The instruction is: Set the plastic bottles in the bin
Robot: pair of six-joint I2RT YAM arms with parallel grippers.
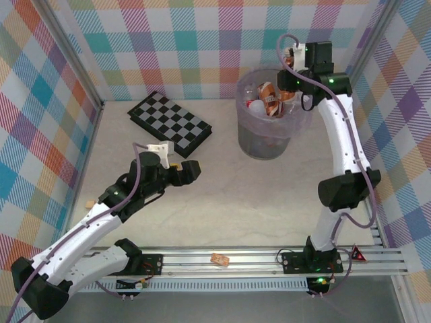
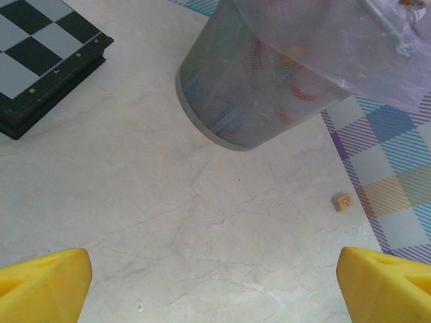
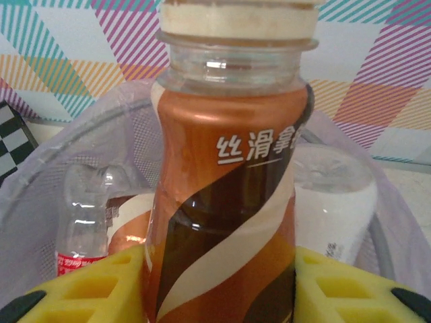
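My right gripper [image 1: 291, 79] hangs over the far right rim of the bin [image 1: 266, 142], a tall grey mesh basket lined with a translucent pale-purple bag. It is opening around a plastic bottle with an orange-brown label and a cream cap [image 3: 229, 202], upright between the yellow fingers [image 3: 94, 289]. Below it, inside the bin [image 3: 101, 134], lie other plastic bottles: a clear one with a red label [image 3: 84, 215] and a white-labelled one [image 3: 337, 208]. More bottles show at the bin's mouth [image 1: 268, 97]. My left gripper [image 1: 189, 171] stands open over bare table [image 2: 215, 282], nothing between its fingers, with the bin [image 2: 256, 101] ahead of it.
A flat black-and-white checkerboard [image 1: 170, 123] lies at the back, left of the bin [image 2: 40, 60]. Small tan cubes sit on the front rail [image 1: 219, 259], by the left wall [image 1: 89, 204] and near the right wall [image 2: 343, 202]. Plaid walls close in three sides.
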